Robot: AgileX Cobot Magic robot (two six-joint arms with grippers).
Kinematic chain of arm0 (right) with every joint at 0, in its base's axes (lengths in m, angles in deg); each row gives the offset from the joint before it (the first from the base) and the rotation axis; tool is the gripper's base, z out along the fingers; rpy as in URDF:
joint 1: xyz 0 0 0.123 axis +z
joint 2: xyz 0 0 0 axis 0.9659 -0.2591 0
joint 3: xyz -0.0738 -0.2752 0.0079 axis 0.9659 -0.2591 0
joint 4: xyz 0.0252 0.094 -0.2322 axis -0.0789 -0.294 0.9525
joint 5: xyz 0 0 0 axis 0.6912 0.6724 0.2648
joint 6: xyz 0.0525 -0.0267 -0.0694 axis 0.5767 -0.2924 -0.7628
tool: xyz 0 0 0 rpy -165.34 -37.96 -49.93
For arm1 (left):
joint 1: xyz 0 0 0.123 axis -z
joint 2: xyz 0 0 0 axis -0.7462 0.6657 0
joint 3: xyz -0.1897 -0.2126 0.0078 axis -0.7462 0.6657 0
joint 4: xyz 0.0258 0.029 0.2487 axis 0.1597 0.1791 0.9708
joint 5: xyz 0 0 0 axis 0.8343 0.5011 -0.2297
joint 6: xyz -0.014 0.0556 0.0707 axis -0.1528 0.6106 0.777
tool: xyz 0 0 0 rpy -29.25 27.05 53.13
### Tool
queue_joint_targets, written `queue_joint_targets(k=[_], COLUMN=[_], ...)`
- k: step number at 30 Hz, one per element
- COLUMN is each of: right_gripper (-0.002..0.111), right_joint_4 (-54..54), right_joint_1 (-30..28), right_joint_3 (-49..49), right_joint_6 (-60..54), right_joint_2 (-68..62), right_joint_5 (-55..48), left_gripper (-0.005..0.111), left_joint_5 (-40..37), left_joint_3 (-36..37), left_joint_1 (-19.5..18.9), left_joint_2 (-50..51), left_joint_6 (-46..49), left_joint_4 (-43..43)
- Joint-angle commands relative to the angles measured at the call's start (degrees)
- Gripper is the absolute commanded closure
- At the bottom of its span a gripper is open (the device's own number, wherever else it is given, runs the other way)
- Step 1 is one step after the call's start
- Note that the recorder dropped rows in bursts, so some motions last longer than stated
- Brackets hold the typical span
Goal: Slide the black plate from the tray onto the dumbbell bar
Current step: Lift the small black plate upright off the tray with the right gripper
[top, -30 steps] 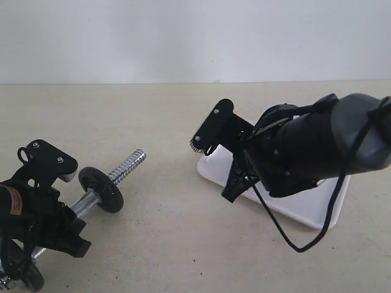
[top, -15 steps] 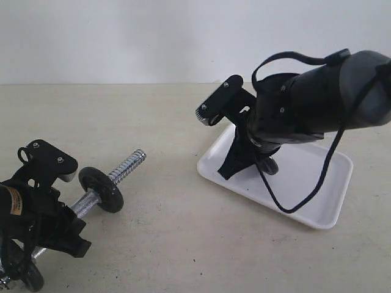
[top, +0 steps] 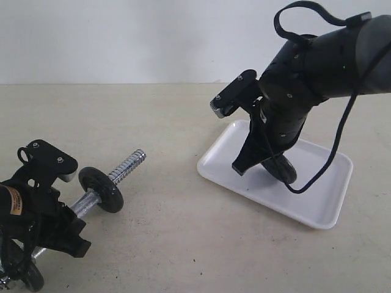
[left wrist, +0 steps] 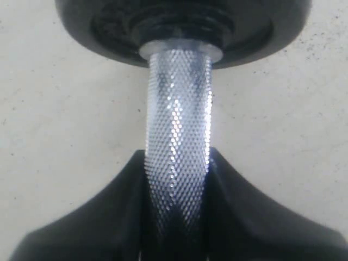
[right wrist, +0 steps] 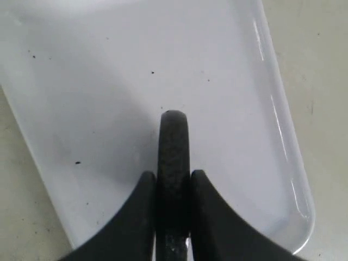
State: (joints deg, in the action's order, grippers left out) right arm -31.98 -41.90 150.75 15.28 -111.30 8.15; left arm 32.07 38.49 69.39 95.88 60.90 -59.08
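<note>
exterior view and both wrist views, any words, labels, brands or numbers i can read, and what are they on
Orange sticker on the left arm: it carries print, but it is too small and blurred to read.
Tray, black plate, dumbbell bar: no text or marks visible on any of them.
No readable text in any of the three views.

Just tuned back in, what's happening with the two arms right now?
The right gripper is shut on the black plate, holding it on edge over the tray. Whether it touches the tray floor is hard to tell. The left gripper is clamped on the dumbbell bar, which already carries one black disc. The bar's threaded end is free and points toward the tray. The plate is not yet on the bar.
</note>
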Motion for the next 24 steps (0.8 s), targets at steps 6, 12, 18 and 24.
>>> queue_joint_targets(k=[6,12,18,24], right_gripper=[0.108,0.108,0.108,0.108], right_joint_4=[-2.3,-1.5,-0.7,-1.0], right_joint_1=[-0.5,-0.5,-0.6,-0.6], right_joint_3=[0.3,0.3,3.1,8.1], right_joint_6=[-2.3,-2.4,-2.4,-3.2], right_joint_2=[0.4,0.4,0.4,0.4], right_joint_5=[-0.6,-0.6,-2.3,-5.0], left_gripper=[0.103,0.103,0.103,0.103], left_joint_5=[20.1,19.7,18.6,19.2], left_joint_3=[-1.9,-2.6,-4.7,-4.7], left_joint_1=[0.0,0.0,0.0,0.0], left_joint_2=[-1.9,-1.9,-1.9,-1.9], left_joint_6=[2.4,3.5,3.4,-0.9], left_joint_4=[0.2,0.2,2.3,7.0])
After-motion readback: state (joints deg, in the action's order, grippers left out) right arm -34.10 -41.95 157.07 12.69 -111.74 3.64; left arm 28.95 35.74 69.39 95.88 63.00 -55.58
